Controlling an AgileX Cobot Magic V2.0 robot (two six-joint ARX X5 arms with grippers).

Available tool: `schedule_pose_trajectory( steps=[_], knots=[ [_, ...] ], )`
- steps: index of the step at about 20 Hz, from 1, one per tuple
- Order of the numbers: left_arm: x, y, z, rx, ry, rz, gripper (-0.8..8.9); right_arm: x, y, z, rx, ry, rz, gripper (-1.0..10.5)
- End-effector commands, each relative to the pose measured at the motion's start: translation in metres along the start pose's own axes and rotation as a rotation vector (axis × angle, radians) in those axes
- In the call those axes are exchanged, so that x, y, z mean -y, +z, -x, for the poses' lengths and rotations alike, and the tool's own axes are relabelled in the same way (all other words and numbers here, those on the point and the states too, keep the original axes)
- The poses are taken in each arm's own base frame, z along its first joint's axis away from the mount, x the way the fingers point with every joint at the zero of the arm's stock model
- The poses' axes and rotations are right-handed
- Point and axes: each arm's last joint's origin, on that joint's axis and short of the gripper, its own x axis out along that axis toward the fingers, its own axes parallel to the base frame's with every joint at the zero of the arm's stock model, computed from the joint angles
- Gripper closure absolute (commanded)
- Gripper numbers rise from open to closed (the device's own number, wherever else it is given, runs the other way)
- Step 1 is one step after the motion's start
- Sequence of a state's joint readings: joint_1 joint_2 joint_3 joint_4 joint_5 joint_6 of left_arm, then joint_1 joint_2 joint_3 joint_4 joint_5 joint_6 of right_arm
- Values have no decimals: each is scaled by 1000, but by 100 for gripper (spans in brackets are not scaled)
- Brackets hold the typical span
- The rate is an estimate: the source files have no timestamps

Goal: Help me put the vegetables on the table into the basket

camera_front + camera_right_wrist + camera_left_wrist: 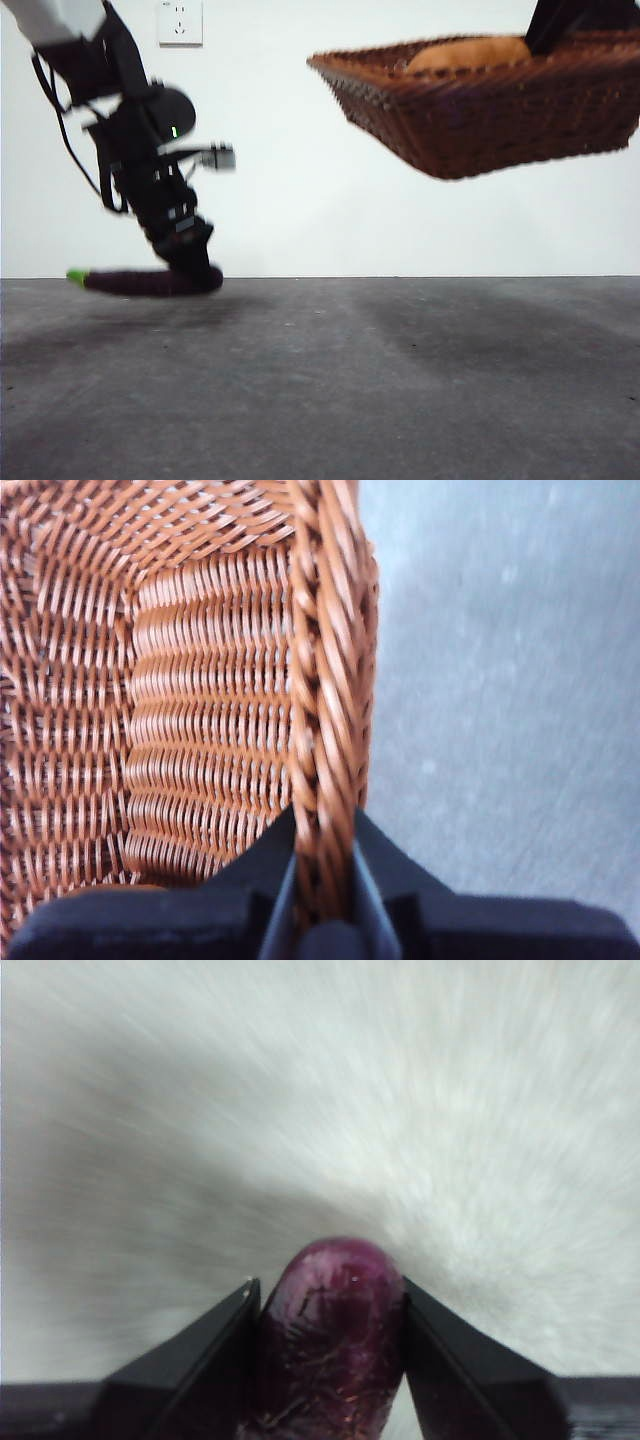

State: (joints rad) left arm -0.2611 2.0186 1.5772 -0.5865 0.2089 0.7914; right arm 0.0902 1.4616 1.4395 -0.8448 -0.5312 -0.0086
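Front view findings: the eggplant [150,281] is held horizontally by the left end effector [195,268], gripped near its blunt end, with the green stem projecting far to one side. Whether it rests on the tabletop [400,380] or hangs just above it cannot be told. In the left wrist view the jaws are seen closed against both flanks of the eggplant [330,1340]. The basket [480,100] is held aloft, tilted, by the right end effector [325,880], which is clamped on the braided rim [330,680]; a brown potato [470,52] is seen inside.

Risks noted: an off-centre hold on a smooth skin may allow the eggplant to pivot or slip during transfer. The single-point rim grip may let the basket sag, and the potato could roll toward the low side.
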Motion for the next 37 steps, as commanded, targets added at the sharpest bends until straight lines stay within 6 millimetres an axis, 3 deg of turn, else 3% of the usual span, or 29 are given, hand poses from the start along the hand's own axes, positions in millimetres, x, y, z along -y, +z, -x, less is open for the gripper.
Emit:
schedule_pose_trajectory(
  steps=[1,4,7,9,11,13,16,19,24,32,33,35,37],
  knots=[
    [-1,10,37,59,50,7,818,10,-1,-18,-46,12,-35,959],
    [7,22,87,134,76,-4,818,23,-7,-40,-113,14,-81,959],
    [30,35,135,190,75,-55,818,37,-23,-66,-195,33,-131,959],
    [58,49,162,234,50,-120,818,42,-41,-88,-243,59,-165,959],
    [95,68,176,272,-8,-221,818,41,-59,-105,-268,85,-190,959],
    [136,90,176,307,-90,-352,818,34,-70,-115,-290,150,-195,959],
    [192,115,160,304,-158,-579,819,23,-73,-120,-311,194,-172,959],
    [217,123,136,250,-201,-671,819,19,-72,-122,-305,221,-162,959],
    [224,127,79,168,-254,-674,819,19,-72,-122,-302,234,-152,959],
    [205,131,71,220,-210,-556,813,6,-72,-128,-300,257,-110,959],
    [203,130,71,232,-243,-527,780,6,-70,-129,-290,259,-110,959],
    [201,129,71,246,-278,-498,540,6,-70,-129,-286,259,-112,959],
    [201,129,71,242,-281,-498,489,6,-69,-129,-281,259,-115,959]
  ],
)
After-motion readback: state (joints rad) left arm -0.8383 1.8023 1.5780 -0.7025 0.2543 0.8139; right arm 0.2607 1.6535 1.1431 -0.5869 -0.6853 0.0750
